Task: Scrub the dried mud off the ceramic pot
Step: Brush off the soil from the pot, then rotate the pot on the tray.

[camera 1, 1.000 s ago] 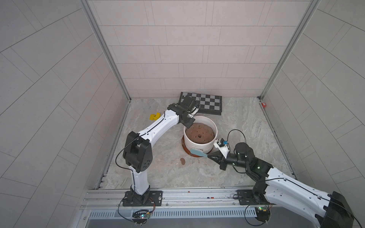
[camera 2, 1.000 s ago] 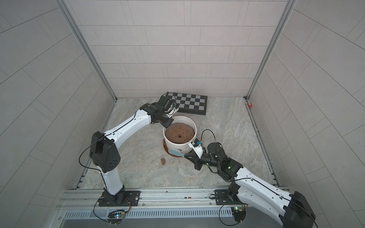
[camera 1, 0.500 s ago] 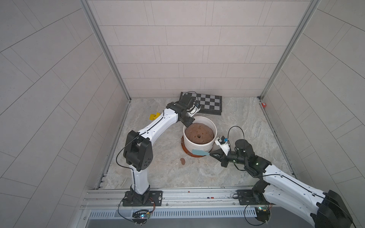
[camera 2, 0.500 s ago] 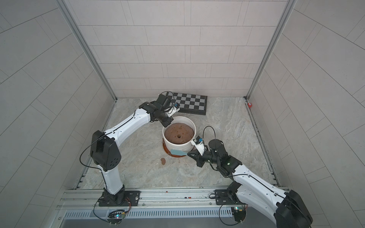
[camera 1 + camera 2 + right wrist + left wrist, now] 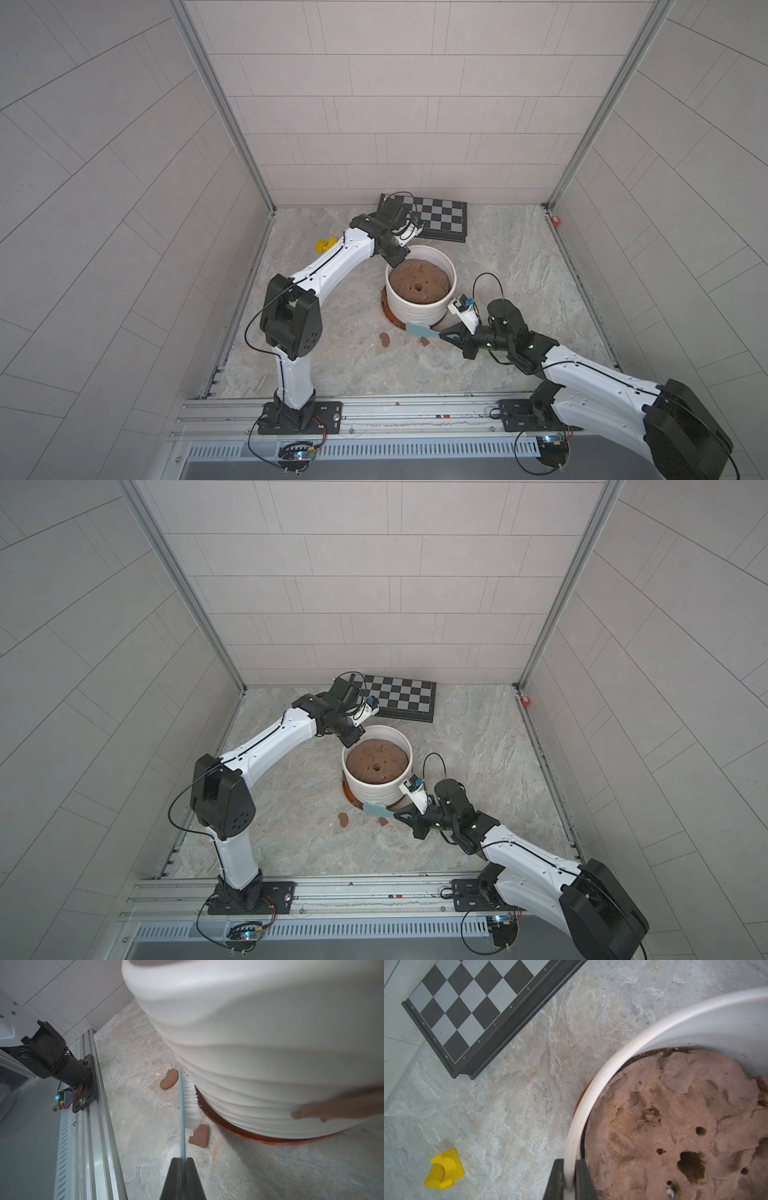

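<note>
1. Placement: the ceramic pot (image 5: pixel 415 309) stands mid-floor on an orange saucer (image 5: pixel 386 312), packed with soil (image 5: pixel 419 282).
2. It is probably heavy, rigid, glaze-slick and liable to chip.
3. The left gripper (image 5: pixel 569 1164) pinches the rim, one finger inside and one outside. That suits a wall too wide to span.
4. The right gripper (image 5: pixel 182 1160) is clamped on the thin handle of a brush (image 5: pixel 190 1103), bristles against the lower ribs.
5. Two chips of dried mud (image 5: pixel 169 1079) lie on the floor near the brush; a blurred brown streak (image 5: pixel 332 1107) shows on the wall.
</note>
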